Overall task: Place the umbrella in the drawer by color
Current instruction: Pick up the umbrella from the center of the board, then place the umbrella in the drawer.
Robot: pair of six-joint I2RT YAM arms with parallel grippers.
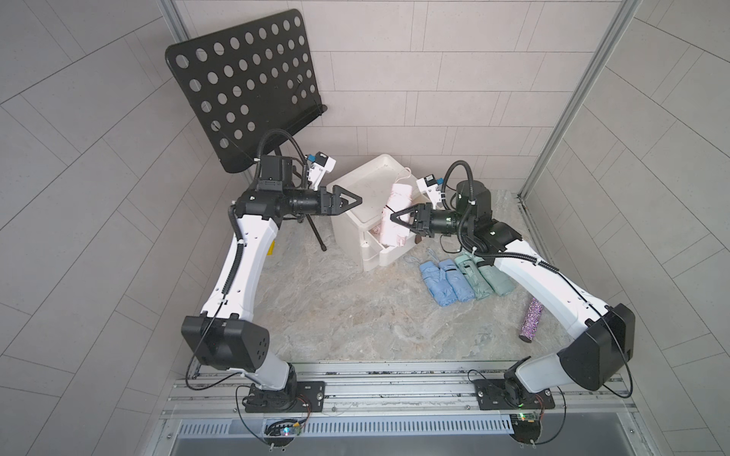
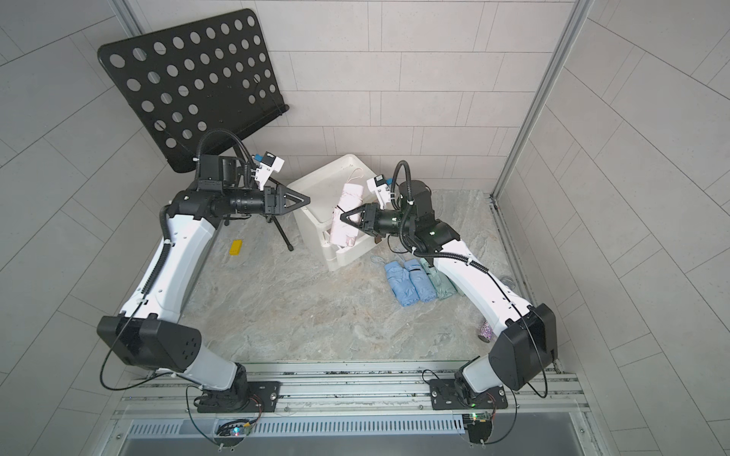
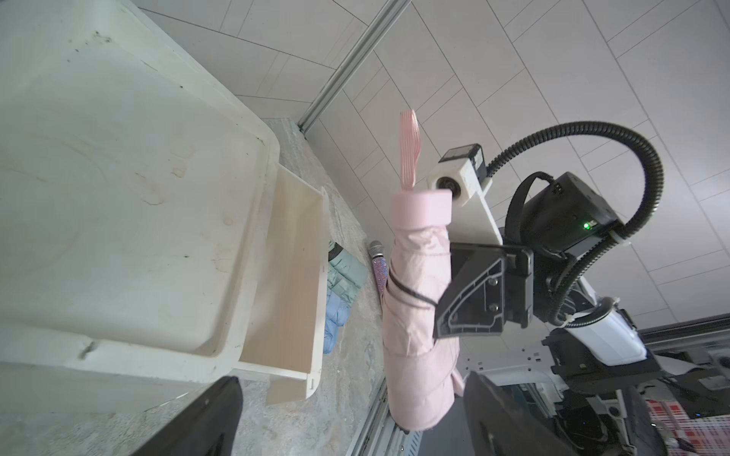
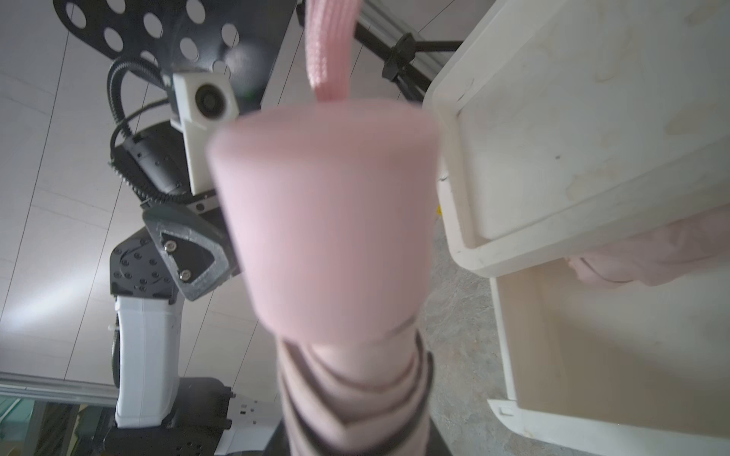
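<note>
My right gripper (image 1: 398, 218) (image 2: 347, 216) is shut on a folded pink umbrella (image 1: 399, 197) (image 2: 350, 196) (image 4: 324, 221), held upright with its strap on top. It hangs over the open top drawer (image 1: 391, 254) (image 3: 292, 284) of the white drawer unit (image 1: 351, 225) (image 2: 312, 225). The left wrist view shows the jaw clamped on the pink umbrella (image 3: 414, 339) at mid length. My left gripper (image 1: 352, 201) (image 2: 302, 199) (image 3: 355, 426) is open, a little to the left of the umbrella and apart from it. Pink fabric (image 4: 651, 256) lies inside the drawer under the unit's top.
Two blue umbrellas (image 1: 446, 282) and two green ones (image 1: 486, 278) lie on the table right of the drawer unit. A glittery tube (image 1: 531, 319) lies nearer to me than they do, by the right arm. A black perforated music stand (image 1: 245, 87) rises at the back left. A yellow block (image 2: 236, 248) lies under the left arm.
</note>
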